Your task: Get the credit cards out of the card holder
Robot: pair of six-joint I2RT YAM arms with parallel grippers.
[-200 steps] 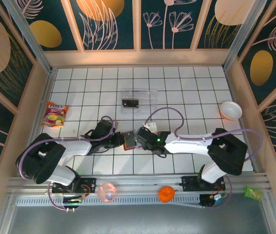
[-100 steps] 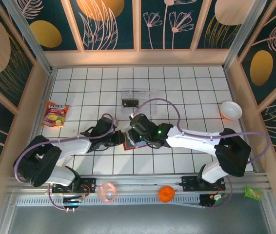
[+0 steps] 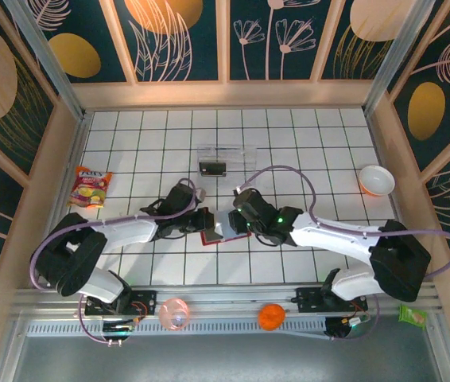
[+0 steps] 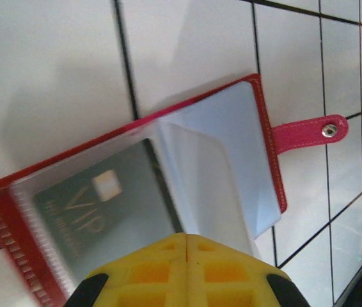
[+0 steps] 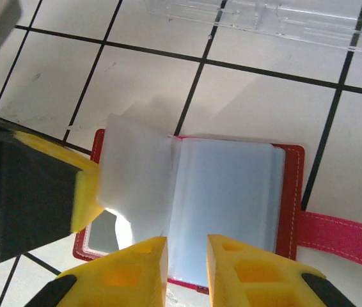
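The card holder [image 3: 211, 235] is a red wallet lying open on the tiles between both grippers. In the left wrist view its grey-blue pockets [image 4: 232, 160] fan up and the snap tab [image 4: 309, 131] points right. A dark credit card [image 4: 98, 211] marked VIP sits inside a clear pocket on its left half. My left gripper [image 4: 186, 238] is shut, with its tips over the wallet's left half. My right gripper [image 5: 187, 246] hangs open by a narrow gap over the wallet [image 5: 288, 192]. A pale pocket leaf [image 5: 133, 173] stands up next to the left gripper's finger [image 5: 84, 195].
A clear plastic tray [image 3: 245, 153] stands behind the wallet with a dark card [image 3: 211, 168] in it. A snack packet [image 3: 90, 187] lies at the left and a bowl [image 3: 376, 181] at the right. A pink ball [image 3: 175, 313] and an orange one [image 3: 270, 316] rest on the front rail.
My left gripper has slid right onto the wallet. The right gripper rose and shifted a little, staying over the wallet. The wallet now lies open.
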